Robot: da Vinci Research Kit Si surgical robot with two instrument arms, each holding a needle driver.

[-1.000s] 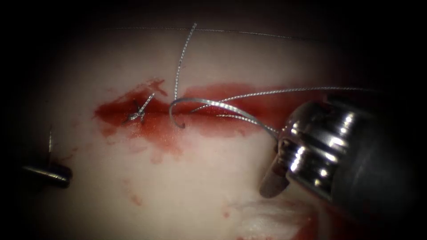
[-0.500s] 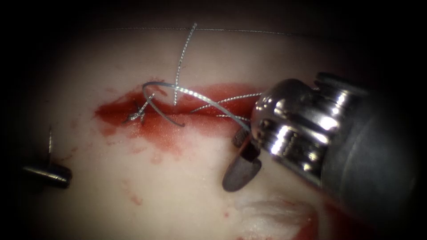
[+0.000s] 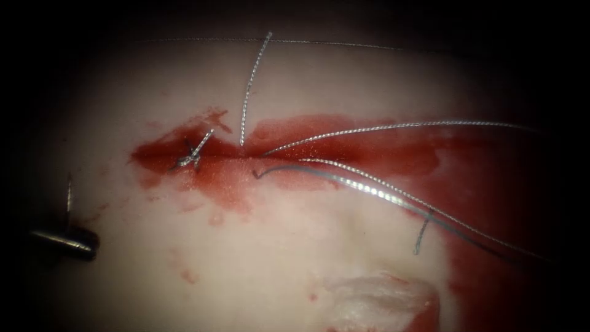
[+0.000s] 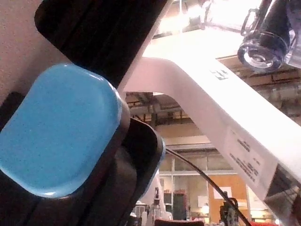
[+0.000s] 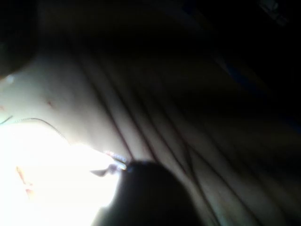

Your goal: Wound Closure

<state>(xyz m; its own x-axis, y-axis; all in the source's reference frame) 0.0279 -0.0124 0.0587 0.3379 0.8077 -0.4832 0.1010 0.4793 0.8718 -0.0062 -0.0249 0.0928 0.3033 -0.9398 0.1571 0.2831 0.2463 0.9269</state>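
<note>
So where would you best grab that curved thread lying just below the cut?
Grip the thread on its grey length just behind the hooked left end, fingers coming from above: it lies low along the tissue, and another thread hugs it farther right.

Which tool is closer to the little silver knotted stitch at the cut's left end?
Left. The left tool lies below-left of the knotted stitch; the right tool has withdrawn rightward, beyond the cut's far end.
</note>
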